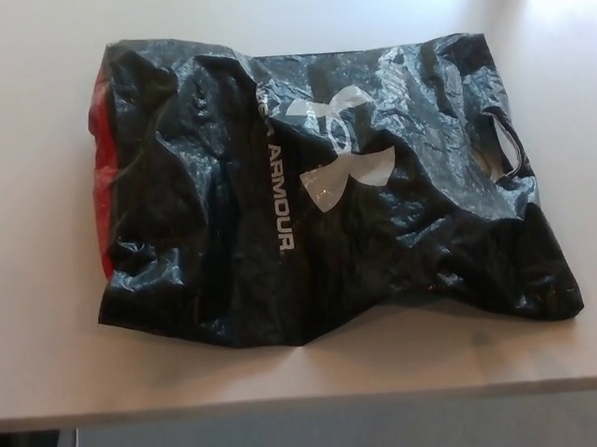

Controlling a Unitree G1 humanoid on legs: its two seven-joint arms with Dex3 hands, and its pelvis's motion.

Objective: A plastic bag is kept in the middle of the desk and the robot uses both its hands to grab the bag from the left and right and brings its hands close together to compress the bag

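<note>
**One bag flat on the desk, no hands showing**

On the pale desk, in the head view, lies a single black plastic bag — crumpled, glossy, spread flat near the middle. Its long axis runs left to right across the picture. The cut-out handle sits at the right end; a red strip shows along the left edge. One white logo and one line of white lettering run top to bottom, crosswise to the bag's length. Neither robot hand appears — their fingers cannot be judged. The desk's near edge crosses the bottom.
</note>
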